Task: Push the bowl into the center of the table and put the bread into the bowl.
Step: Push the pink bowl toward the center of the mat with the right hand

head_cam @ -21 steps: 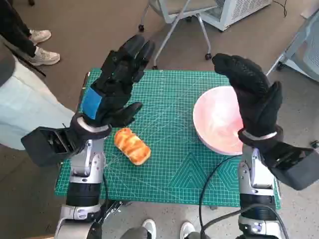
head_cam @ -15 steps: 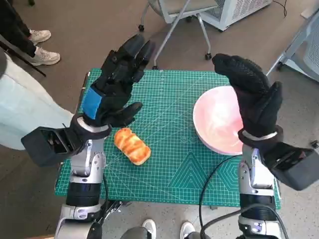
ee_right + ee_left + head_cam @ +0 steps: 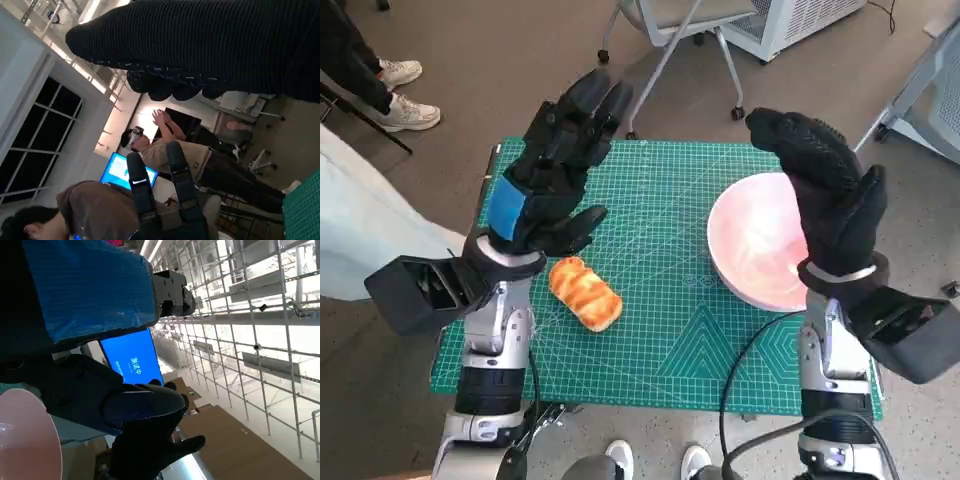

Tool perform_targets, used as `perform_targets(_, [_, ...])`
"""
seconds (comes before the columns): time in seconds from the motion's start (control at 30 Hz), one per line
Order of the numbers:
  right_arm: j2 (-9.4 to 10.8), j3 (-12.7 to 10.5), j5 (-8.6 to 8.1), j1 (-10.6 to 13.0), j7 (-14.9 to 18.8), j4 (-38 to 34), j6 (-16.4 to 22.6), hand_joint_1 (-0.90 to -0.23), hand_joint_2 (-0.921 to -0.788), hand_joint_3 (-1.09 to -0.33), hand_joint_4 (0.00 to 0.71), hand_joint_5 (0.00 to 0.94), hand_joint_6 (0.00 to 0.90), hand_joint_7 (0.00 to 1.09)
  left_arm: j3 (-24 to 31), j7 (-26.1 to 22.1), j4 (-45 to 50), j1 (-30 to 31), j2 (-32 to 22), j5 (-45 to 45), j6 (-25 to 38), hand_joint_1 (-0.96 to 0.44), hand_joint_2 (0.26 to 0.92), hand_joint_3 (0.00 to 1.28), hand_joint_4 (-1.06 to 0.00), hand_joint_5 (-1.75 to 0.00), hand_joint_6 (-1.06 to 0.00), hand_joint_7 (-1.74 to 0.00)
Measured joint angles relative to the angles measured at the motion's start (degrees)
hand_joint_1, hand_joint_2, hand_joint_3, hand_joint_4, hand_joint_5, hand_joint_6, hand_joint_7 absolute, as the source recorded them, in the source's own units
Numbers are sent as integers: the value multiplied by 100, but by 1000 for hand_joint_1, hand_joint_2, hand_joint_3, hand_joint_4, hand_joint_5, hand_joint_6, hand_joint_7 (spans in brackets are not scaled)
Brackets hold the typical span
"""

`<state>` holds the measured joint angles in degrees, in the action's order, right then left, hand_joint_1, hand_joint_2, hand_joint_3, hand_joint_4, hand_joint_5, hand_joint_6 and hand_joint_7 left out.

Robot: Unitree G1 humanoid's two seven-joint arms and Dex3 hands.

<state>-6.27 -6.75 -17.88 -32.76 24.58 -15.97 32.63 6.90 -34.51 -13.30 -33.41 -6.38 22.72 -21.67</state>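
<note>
The shallow pink bowl (image 3: pixel 758 240) sat at the right edge of the green gridded cutting mat (image 3: pixel 660 330), and the glazed golden bread roll (image 3: pixel 585 292) lay near the left. The blue-taped left hand (image 3: pixel 552 165) and gloved right hand (image 3: pixel 825 190) were raised above them, fingers extended, holding nothing.

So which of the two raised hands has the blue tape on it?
The left hand, raised above the bread: blue tape covers its back. The right hand, over the pink bowl, wears a plain black knitted glove.
</note>
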Motion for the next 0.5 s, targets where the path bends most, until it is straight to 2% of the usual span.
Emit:
perform_targets(0.3, [-4,-4,-21,13,3,66,-26,-672,-921,-716,211,2,4,645,0,-1,0,0,4,0,-36,-570,921,454,-58,-7,1,-383])
perform_targets(0.5, [-50,-71,-179,18,83,55,-42,-666,-921,-704,220,4,24,622,-1,-1,-1,0,7,0,-36,-569,921,455,-58,-7,1,-382])
